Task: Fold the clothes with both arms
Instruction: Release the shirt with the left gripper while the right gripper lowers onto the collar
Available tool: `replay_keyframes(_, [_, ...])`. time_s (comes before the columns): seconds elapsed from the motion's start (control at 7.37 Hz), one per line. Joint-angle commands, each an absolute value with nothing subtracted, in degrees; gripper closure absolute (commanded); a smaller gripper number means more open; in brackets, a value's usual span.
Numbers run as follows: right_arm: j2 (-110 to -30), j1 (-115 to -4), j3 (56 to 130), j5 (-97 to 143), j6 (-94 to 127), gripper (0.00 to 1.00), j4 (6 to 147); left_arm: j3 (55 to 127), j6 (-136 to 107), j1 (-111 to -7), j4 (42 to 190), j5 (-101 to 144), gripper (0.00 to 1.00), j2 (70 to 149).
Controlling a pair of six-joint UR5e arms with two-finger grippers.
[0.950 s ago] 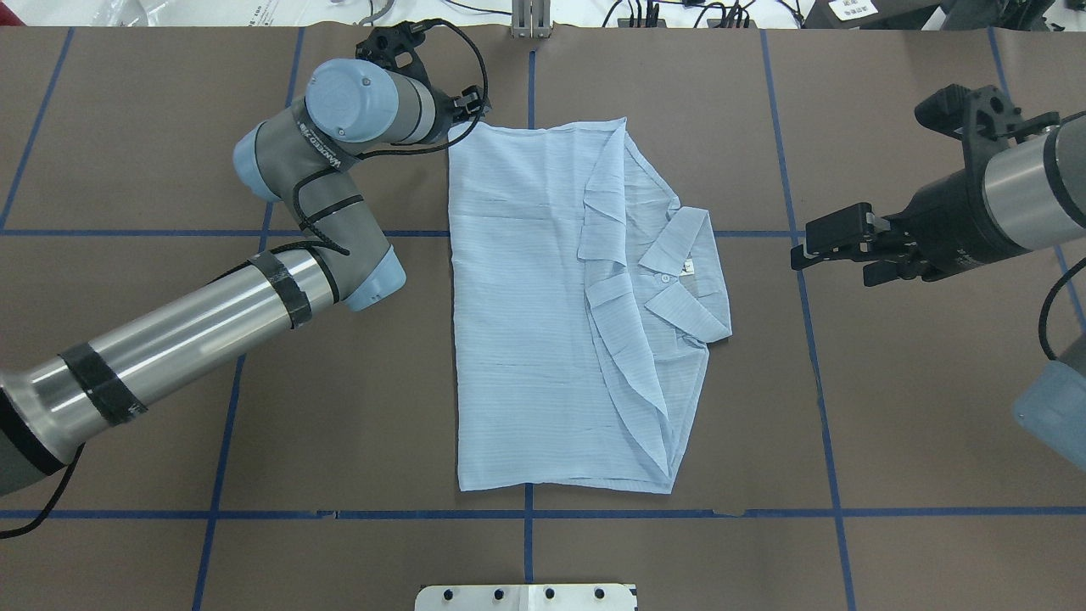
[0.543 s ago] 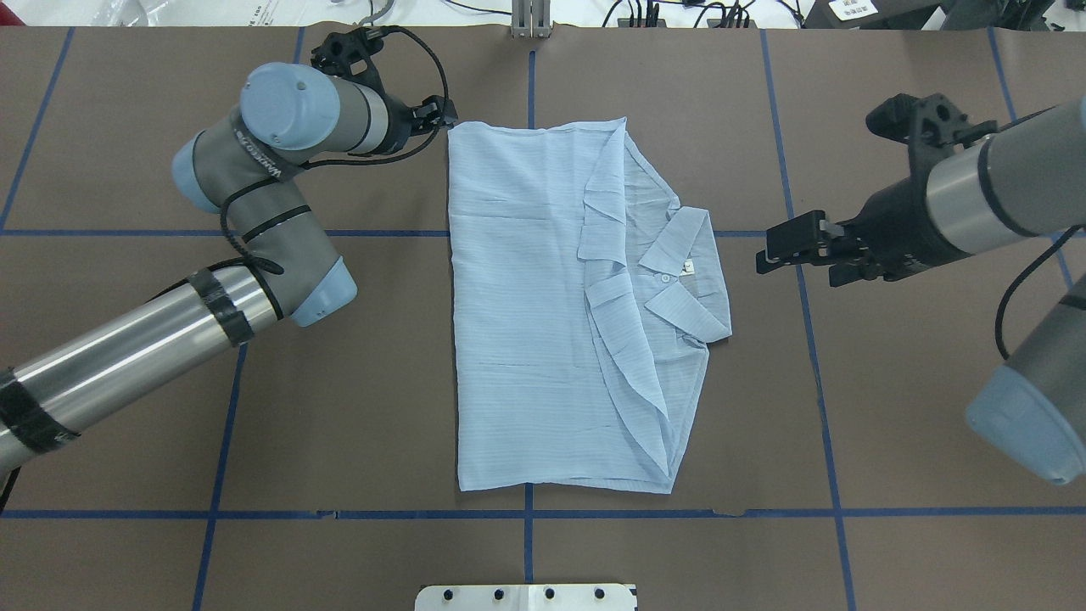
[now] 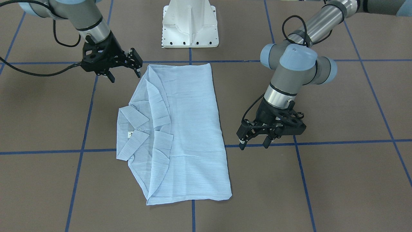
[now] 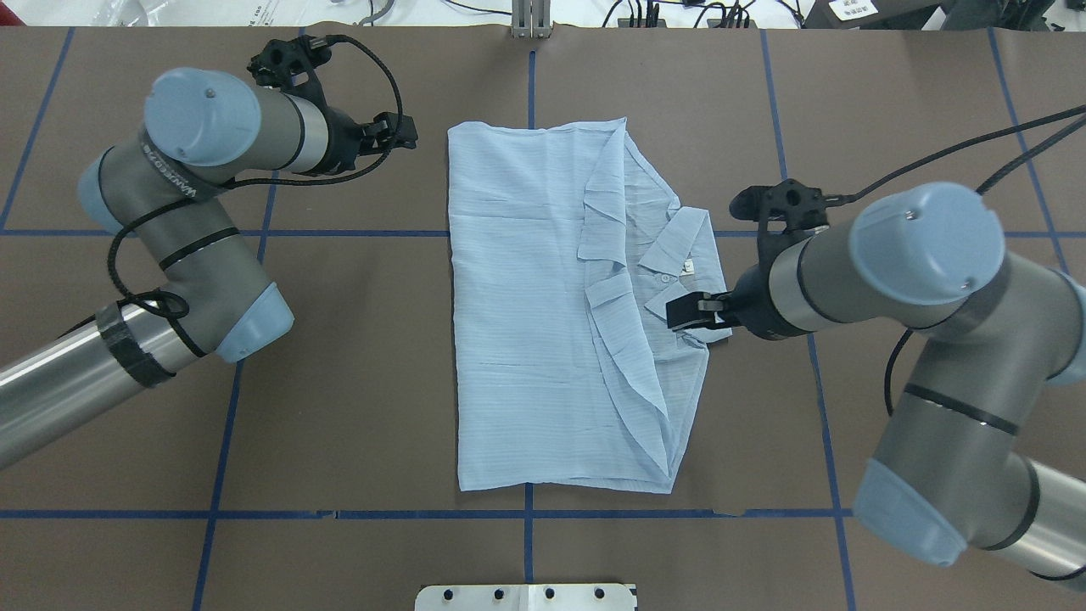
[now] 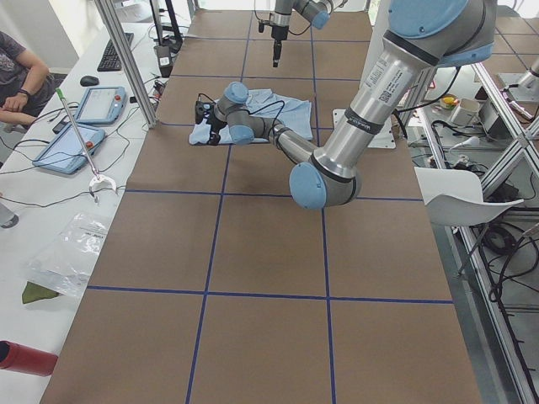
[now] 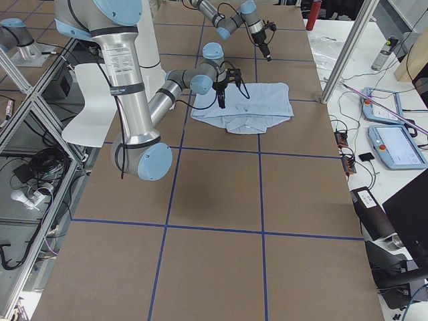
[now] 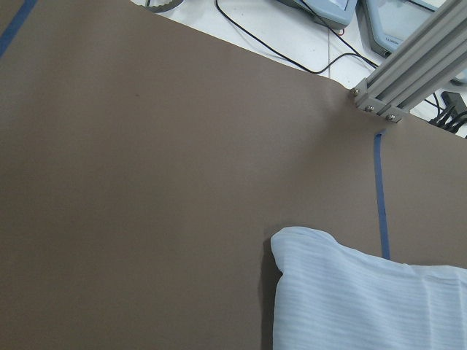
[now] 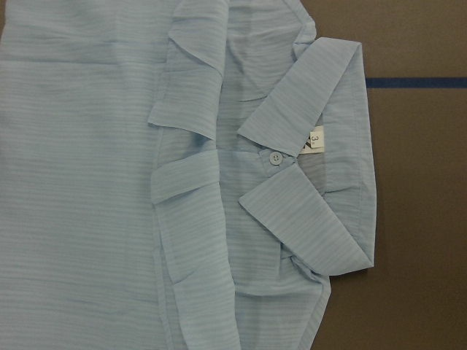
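Right pincer (image 3: 125,76) released, over collar (image 3: 133,129) of shirt (image 3: 190,129) | left pincer (image 3: 254,145) released, beside shirt

Blue tape lines (image 4: 382,514) are crossing the brown surface (image 4: 356,407), while teach pendants (image 5: 101,104) are lying on a white side desk (image 5: 38,215) beside an aluminium post (image 5: 126,59).

A robotics lab: two arms (image 4: 187,212) over a brown worktop (image 4: 339,407) gridded with blue tape (image 4: 594,513), aluminium framing (image 5: 126,63), and teach pendants (image 5: 99,104) and a keyboard (image 5: 111,52) on a side bench (image 5: 34,223).
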State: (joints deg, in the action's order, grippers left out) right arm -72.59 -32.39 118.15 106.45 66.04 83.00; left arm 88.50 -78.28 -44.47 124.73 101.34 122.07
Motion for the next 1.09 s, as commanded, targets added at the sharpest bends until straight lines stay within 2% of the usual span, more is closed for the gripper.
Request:
replay_keyframes(0.0, [-65.3,-26.6,112.9,100.0,65.7,0.0,89.0,99.6,-78.2,-44.6,116.1,103.8,0.01,118.5])
replay_keyframes(0.54, [-64.3,-19.2,107.5,91.8,59.7,0.0,90.2,100.5,-79.0,-44.2,115.9,104.2,0.01,117.7])
replay_keyframes(0.95, [-64.2,-17.9,105.2,92.1,56.3,0.0,90.5,100.5,-79.2,-44.1,115.9,105.1,0.01,117.7])
